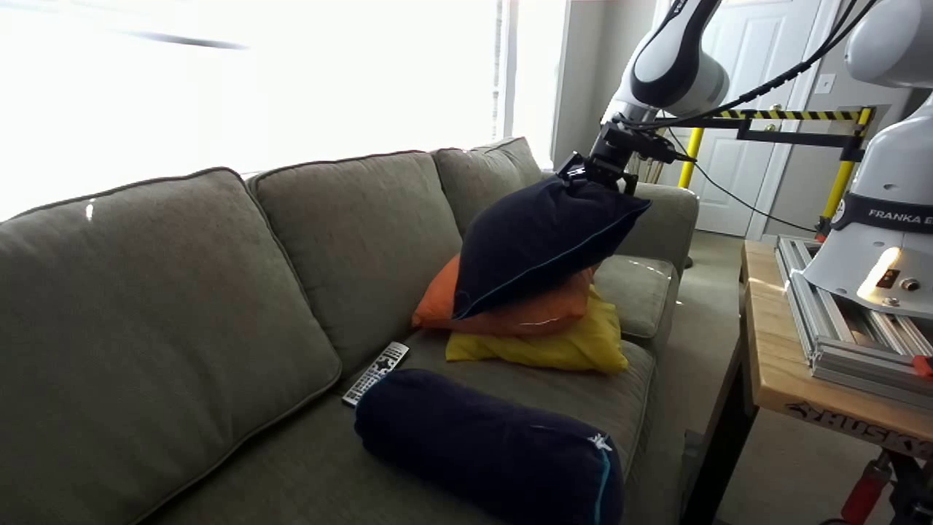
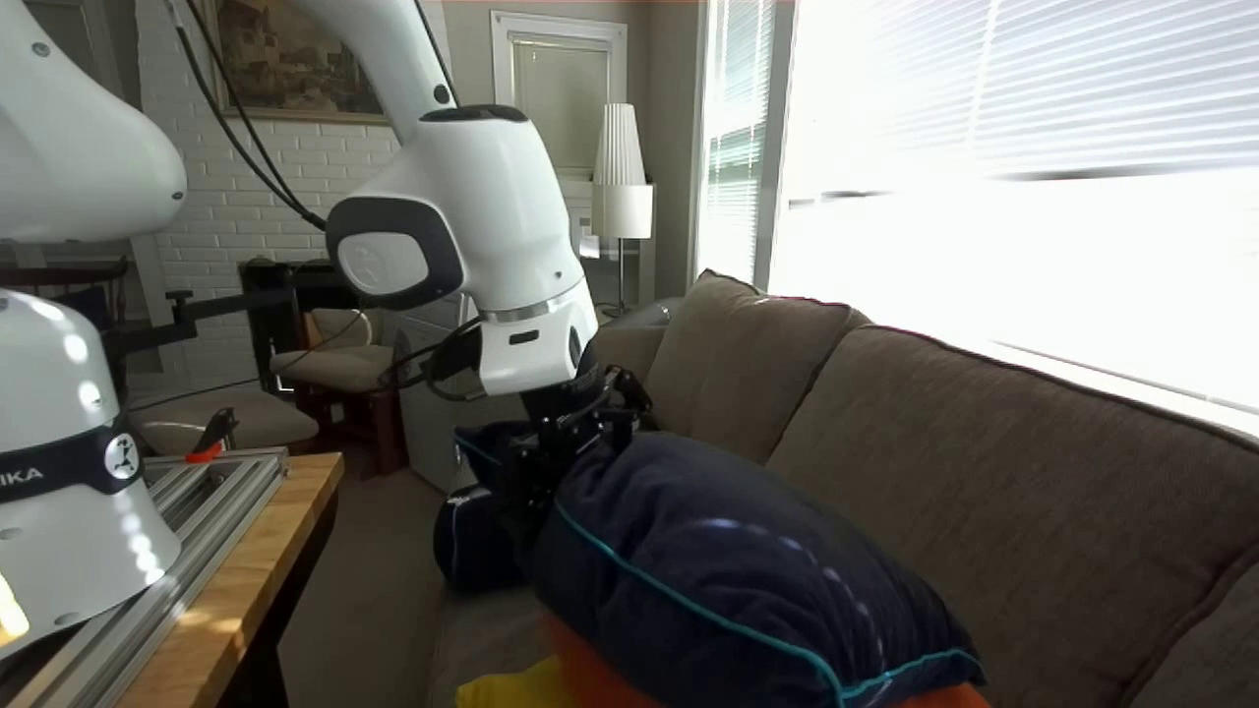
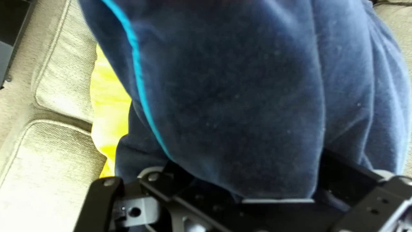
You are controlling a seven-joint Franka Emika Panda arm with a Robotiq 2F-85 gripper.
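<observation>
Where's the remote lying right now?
In an exterior view, the remote lies left of centre on the sofa seat, close to the back cushions, beside one end of the navy bolster and left of the yellow pillow.

Navy pillow (image 3: 238, 103) pt. off-frame, wrist cam

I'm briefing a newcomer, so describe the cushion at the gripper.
On the couch, find the orange cushion atop the yellow cushion. The navy cushion tilts above both, the gripper at its top. Colour separates it from them; pointed corners, from the navy bolster.
</observation>
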